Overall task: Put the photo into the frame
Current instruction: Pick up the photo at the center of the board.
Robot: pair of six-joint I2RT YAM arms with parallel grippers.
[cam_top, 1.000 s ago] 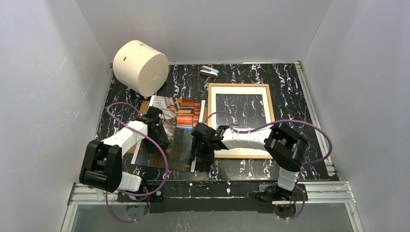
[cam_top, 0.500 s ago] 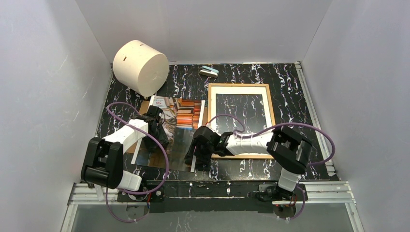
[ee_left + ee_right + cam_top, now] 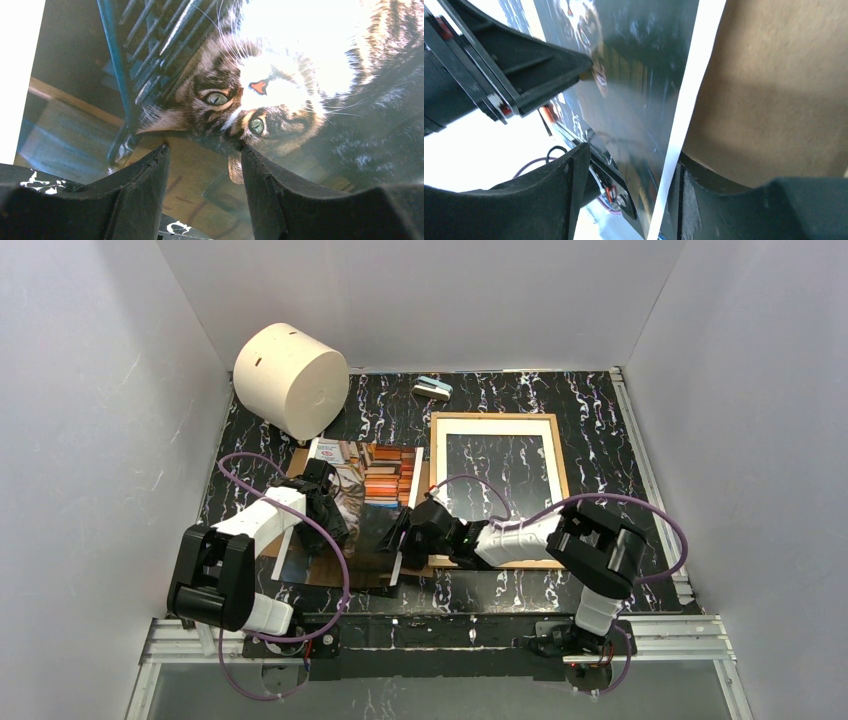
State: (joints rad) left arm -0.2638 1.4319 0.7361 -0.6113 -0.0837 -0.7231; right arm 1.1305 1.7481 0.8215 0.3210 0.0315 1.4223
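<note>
The photo (image 3: 375, 485), a glossy cat print, lies left of centre on a brown board (image 3: 345, 578). My left gripper (image 3: 335, 515) stands open, tips down at the print's left part. In the left wrist view both fingers (image 3: 150, 170) sit apart at the surface just below the cat's face (image 3: 250, 100). My right gripper (image 3: 400, 540) is open at the photo's right edge. The white border (image 3: 694, 85) runs between its jaws (image 3: 631, 155), against the right finger, with the brown board (image 3: 774, 90) to the right of the border. That edge is tilted up. The frame (image 3: 495, 415), light wood with a white mat, lies flat to the right.
A big cream cylinder (image 3: 290, 380) lies at the back left. A small teal-and-white object (image 3: 432, 389) sits at the back centre. White walls close in on the black marbled table (image 3: 590, 440) on three sides. The arm bases and purple cables crowd the near edge.
My right gripper has swung under the photo's right edge and tipped it up. Brown board now shows by the photo's near right corner. The left gripper has hardly moved.
</note>
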